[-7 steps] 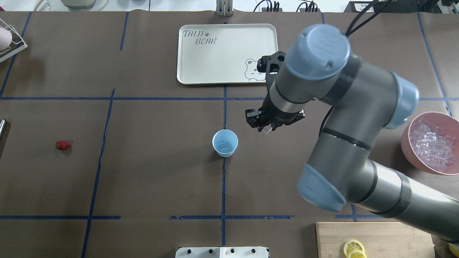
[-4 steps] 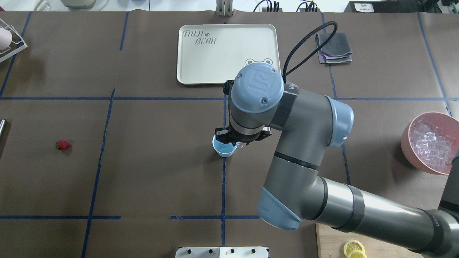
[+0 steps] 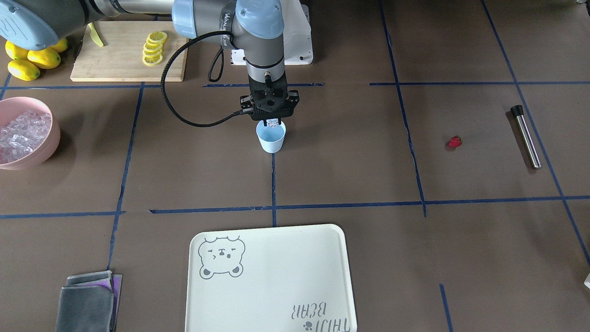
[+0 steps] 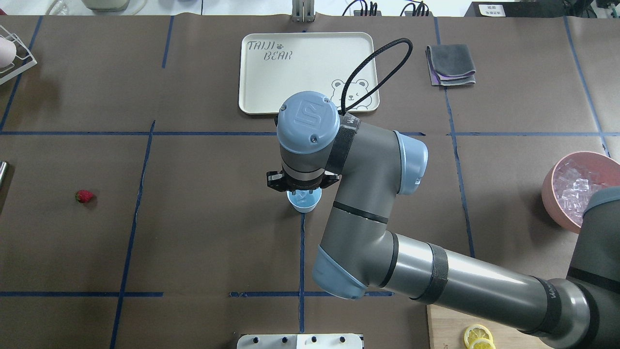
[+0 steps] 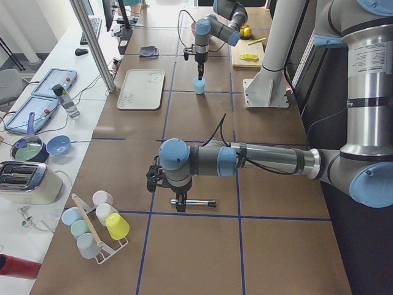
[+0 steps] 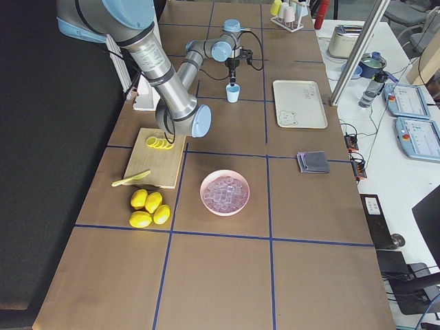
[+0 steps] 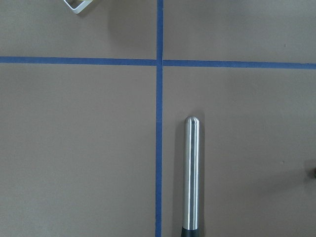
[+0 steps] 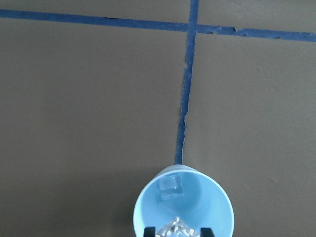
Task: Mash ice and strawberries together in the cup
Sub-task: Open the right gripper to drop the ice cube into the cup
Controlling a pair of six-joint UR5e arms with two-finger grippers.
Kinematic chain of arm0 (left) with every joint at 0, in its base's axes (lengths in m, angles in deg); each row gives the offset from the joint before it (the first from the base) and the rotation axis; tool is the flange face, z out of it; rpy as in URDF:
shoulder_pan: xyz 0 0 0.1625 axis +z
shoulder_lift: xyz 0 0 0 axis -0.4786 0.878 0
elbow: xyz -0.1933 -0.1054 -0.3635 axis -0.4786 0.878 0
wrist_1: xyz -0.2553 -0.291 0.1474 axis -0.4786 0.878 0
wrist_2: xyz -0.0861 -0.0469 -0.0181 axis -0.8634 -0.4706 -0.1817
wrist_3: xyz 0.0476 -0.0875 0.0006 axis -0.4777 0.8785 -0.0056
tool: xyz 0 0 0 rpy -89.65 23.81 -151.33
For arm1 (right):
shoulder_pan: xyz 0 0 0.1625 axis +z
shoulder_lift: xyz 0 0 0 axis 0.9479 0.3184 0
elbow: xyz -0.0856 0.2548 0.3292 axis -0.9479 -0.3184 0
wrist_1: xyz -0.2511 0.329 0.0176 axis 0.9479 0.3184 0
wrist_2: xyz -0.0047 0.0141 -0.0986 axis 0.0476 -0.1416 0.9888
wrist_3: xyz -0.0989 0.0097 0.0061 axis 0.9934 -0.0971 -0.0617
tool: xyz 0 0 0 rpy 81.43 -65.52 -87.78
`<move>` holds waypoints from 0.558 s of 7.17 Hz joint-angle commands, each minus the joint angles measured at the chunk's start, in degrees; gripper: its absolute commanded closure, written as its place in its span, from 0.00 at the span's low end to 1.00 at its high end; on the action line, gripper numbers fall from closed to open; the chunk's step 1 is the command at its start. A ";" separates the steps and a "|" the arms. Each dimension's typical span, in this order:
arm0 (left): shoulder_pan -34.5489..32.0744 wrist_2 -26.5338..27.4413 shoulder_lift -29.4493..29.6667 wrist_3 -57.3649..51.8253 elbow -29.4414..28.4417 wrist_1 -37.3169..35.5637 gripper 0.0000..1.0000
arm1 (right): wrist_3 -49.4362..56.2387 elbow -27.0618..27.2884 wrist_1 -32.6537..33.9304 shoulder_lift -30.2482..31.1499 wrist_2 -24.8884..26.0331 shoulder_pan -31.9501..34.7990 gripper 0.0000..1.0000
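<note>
1. While no mashing has been started yet, the cup (image 3: 271,138) is seen standing upright near the middle of the desk (image 4: 193,232), right on a blue tape line.
2. One ice cube (image 8: 170,186) is already lying at the bottom of the cup.
3. A second ice cube (image 8: 176,228) is pinched between the two fingers of the right end effector (image 3: 272,121). The fingers are closed just enough to grip it, and it is held right over the cup's mouth.
4. It is judged that this cube is meant to be dropped in next.
5. The strawberry (image 4: 85,196) is found lying on the desk, well apart from the cup, on the robot's left side. It has not been put in yet.
6. A shiny metal stick (image 7: 191,173) is laid even farther out, past the strawberry. It is likely meant for the mashing, and it has not been picked up.
7. The left end effector (image 5: 158,181) is hung above that stick. Whether it is open or closed cannot be told, because its fingers are not shown clearly.
8. Much more ice is kept in the pink bowl (image 3: 32,162), far off on the robot's right side.
9. So only a little is done: some ice is in. The strawberry must be added, and then everything must be mashed.
</note>
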 commanded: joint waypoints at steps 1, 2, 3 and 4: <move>0.00 0.00 0.03 0.00 -0.04 0.03 0.00 | 0.11 -0.29 -0.04 -0.02 0.10 -0.04 0.85; 0.00 0.00 0.12 0.00 -0.04 0.03 0.00 | 0.02 -0.20 -0.04 0.06 0.10 -0.04 0.50; 0.00 0.00 0.12 0.00 -0.04 -0.06 0.00 | 0.81 -0.20 -0.04 0.15 0.19 -0.04 0.15; 0.00 0.00 0.12 0.00 -0.04 0.03 0.00 | 0.90 -0.03 -0.12 0.07 0.54 -0.04 0.02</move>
